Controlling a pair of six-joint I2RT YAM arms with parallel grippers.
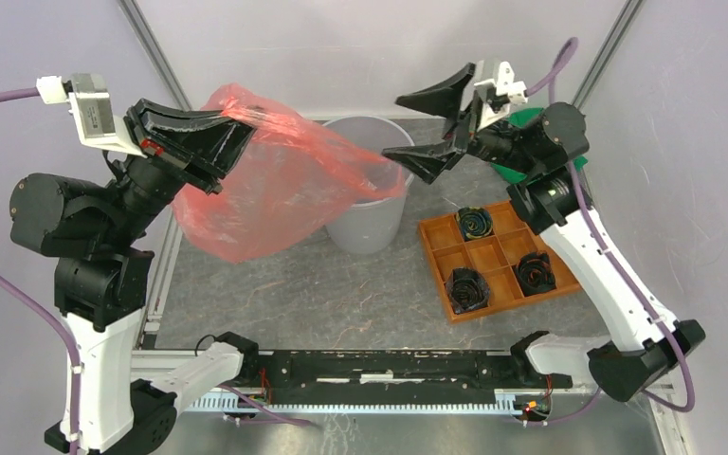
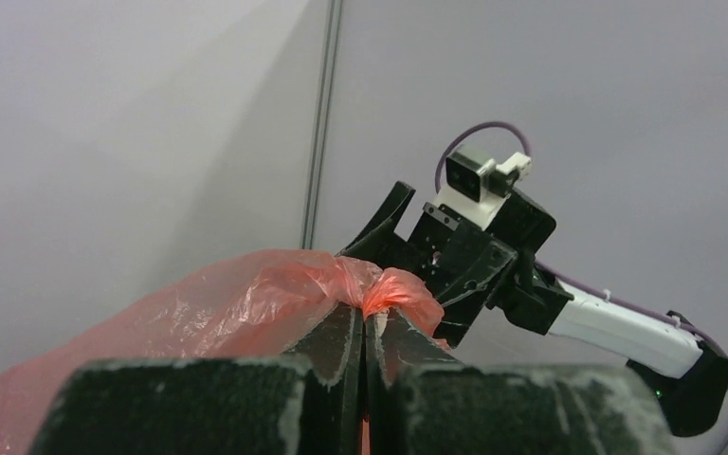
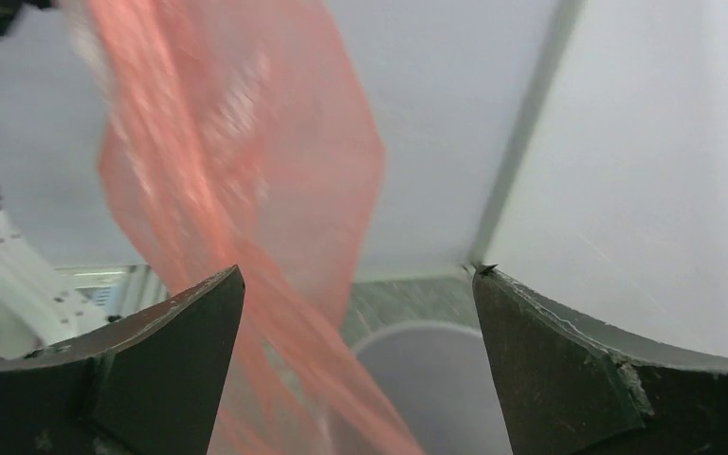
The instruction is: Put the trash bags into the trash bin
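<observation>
Trash bag (image 1: 275, 190): thin red-pink film, translucent, glossy, many wrinkles, wider than bin. It hangs over left part of desk (image 1: 341, 294); cannot tell if its bottom touches the desk. Left end effector (image 1: 239, 133) is clamped on bag upper edge, film bunched between fingers; rest of bag spreads down and to right from there. Right end of bag reaches over rim of trash bin (image 1: 372, 227), which is grey, round, upright, near far edge of desk. Right end effector (image 1: 400, 125) is spread wide, holds nothing, just beside bag right end, above bin.
</observation>
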